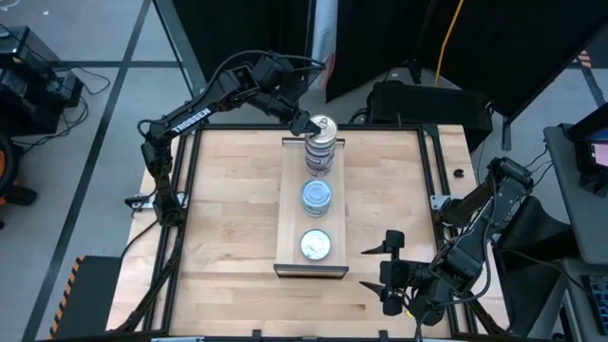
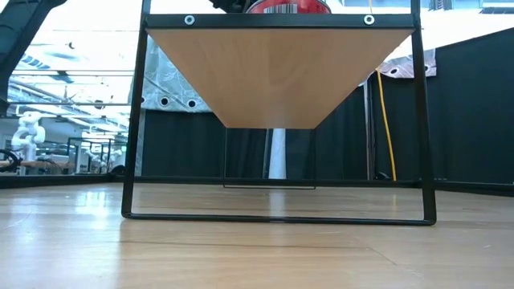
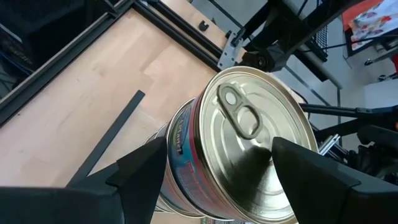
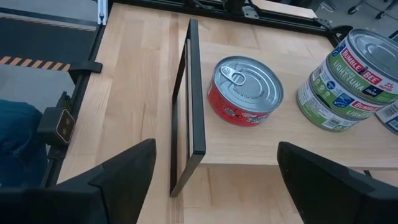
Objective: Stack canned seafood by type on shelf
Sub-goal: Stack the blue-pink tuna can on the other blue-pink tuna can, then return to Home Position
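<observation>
- Left gripper point(image 1: 312, 124), fingers spread either side of the top silver pull-tab can point(image 1: 323, 128), far end of shelf point(image 1: 288, 204).
- Right gripper point(image 1: 391, 272) released, near table's point(image 1: 228, 209) front-right corner.

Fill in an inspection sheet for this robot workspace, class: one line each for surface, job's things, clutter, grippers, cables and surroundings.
Surface: light plank table, bare around the shelf.
Job's things: shelf carries three groups of tins: far stack with a silver pull-tab top, middle green-labelled stack, single red tin nearest.
Clutter: small black object on the table's right edge, outside the frame rail.
Grippers: left gripper at the far stack's top tin, fingers either side, contact unclear; right gripper open, waiting off the shelf's near end.
Cables: yellow cable hanging behind the table.
Surroundings: black curtains, equipment on the floor.
</observation>
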Motion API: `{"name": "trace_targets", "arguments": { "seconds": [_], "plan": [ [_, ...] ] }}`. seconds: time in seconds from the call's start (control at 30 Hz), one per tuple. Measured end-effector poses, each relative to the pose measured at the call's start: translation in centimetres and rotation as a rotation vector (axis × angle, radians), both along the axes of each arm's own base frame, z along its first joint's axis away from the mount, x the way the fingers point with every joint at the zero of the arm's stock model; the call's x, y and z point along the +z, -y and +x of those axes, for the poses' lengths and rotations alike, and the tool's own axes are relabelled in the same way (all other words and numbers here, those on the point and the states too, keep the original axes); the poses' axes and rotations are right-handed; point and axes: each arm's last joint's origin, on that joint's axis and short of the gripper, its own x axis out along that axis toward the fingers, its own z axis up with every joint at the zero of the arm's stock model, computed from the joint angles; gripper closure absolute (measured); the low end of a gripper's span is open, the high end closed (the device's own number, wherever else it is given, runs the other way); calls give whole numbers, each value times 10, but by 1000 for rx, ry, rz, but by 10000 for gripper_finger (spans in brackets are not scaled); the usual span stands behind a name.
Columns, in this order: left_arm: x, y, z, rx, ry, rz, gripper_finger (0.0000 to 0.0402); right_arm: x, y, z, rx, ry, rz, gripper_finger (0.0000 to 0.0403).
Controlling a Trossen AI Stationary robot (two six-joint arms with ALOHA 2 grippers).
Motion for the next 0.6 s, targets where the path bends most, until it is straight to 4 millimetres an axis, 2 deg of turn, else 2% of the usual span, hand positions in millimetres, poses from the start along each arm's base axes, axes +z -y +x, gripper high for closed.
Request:
{"name": "trace_targets", "arguments": {
  "seconds": [0.13, 0.23, 0.43, 0.6],
  "plan": [
    [6, 2, -4, -12, -2, 21, 114, 0, 0, 0, -5, 1, 6, 74],
    [24, 8, -16, -25, 36, 67, 114, 0, 0, 0, -5, 1, 6, 74],
    [72, 29, -56, -29, 161, 193, 114, 1, 1, 0, -18, 19, -15, 74],
    [106, 66, -104, -83, 230, 367, 128, 4, 3, 1, -50, 81, -102, 74]
  ]
}}
